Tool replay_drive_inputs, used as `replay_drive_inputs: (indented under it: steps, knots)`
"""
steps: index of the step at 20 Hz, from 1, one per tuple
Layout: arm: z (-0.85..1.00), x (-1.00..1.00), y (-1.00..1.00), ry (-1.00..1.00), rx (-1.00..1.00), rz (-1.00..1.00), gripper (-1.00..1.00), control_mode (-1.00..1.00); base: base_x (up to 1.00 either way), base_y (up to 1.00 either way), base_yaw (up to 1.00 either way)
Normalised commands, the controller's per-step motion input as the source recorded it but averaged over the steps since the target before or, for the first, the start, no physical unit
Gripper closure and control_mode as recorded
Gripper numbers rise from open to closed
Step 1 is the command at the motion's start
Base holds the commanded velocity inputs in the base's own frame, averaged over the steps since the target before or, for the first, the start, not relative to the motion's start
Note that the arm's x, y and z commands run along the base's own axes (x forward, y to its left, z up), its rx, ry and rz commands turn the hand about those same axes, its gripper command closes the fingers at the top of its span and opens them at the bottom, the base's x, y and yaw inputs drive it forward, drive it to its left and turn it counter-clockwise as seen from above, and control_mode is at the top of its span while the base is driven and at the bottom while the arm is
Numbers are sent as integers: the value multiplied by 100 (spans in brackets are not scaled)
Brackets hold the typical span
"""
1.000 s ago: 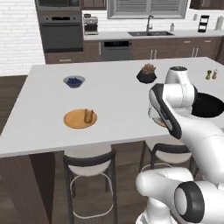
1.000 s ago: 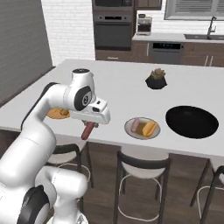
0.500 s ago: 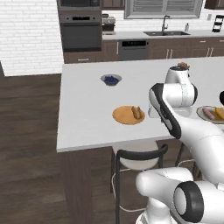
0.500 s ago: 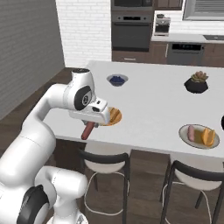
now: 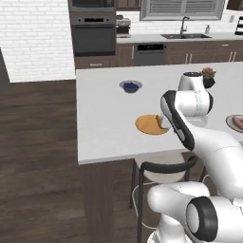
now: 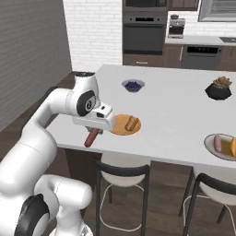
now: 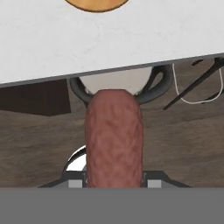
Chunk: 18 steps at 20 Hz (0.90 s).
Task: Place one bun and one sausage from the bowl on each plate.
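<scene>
**Sausage held at counter edge, short of the wooden plate**

In the right base view, the gripper [image 6: 92, 133] was clenched on a reddish-brown sausage [image 6: 91, 137], which hung downward and slightly tilted at the near edge of the white counter [image 6: 175, 120]. The hand view showed the sausage [image 7: 114, 138] over the counter's edge, with a black stool [image 7: 153, 85] and wooden floor beneath.

Just to the right of the gripper lay the orange wooden plate [image 6: 120, 129], carrying one bun [image 6: 132, 123]. Behind it, further along the counter, stood a small grey bowl of blue berries [image 6: 133, 85].

Further right, a black plant pot [image 6: 217, 90] stood toward the back. At the right margin, near the front edge, the pale grey plate [image 6: 212, 145] held a sausage [image 6: 217, 144] and a bun [image 6: 233, 147] side by side.

In the left base view, the wooden plate [image 5: 148, 125] was partly hidden by the arm.
</scene>
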Motion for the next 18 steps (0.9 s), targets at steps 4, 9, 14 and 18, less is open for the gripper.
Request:
replay_drive_inputs:
  steps: [4,9,14,18]
  knots:
    - [0,0,0,0,0,0,100,100,54,0,0]
    - [0,0,0,0,0,0,100,100,51,0,1]
    - [-3,16,1,0,0,0,100,-100,49,1,1]
    - [-16,98,16,0,0,0,100,-100,0,0,0]
